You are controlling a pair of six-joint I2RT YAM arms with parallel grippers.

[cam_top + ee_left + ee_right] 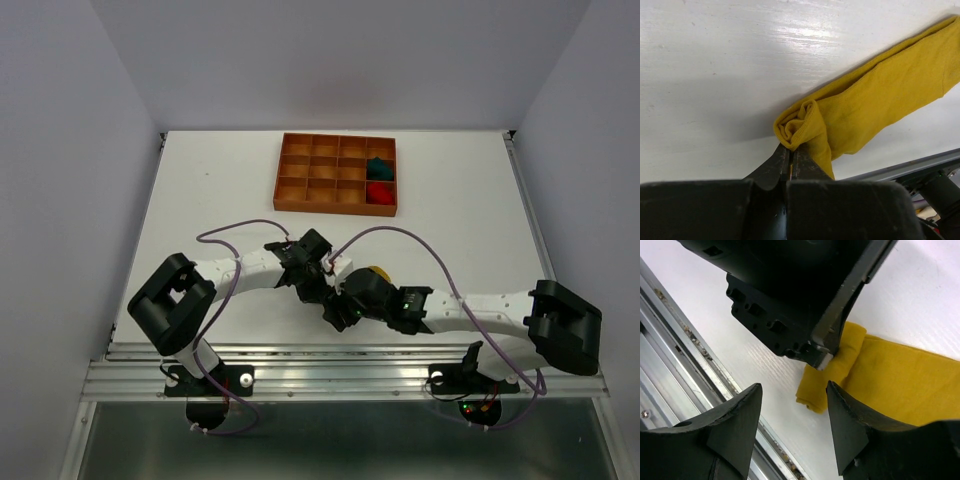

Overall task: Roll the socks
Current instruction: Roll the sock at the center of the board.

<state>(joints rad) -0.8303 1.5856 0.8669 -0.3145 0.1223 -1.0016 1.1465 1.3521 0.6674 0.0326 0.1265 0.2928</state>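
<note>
- The step in hand was, by my judgement, the rolling of the yellow sock (pixel 880 100). One end was curled into a small tight roll, and the rest lay flat on the table (pixel 715 75), near its front edge.
- The left gripper (pixel 794 150) had its jaws pressed together, pinching the rolled end (the coil showed just past its tips).
- The right gripper (pixel 792 390) hung just beside the roll with its jaws spread, holding nothing.
- The next move probably called for turning the roll along the flat length while the right gripper steadied the fabric, lest the coil spring loose.
- The red sock (pixel 379 192) and teal sock (pixel 378 166) sat bundled in the tray's (pixel 337 208) right-hand column, teal behind red.
</note>
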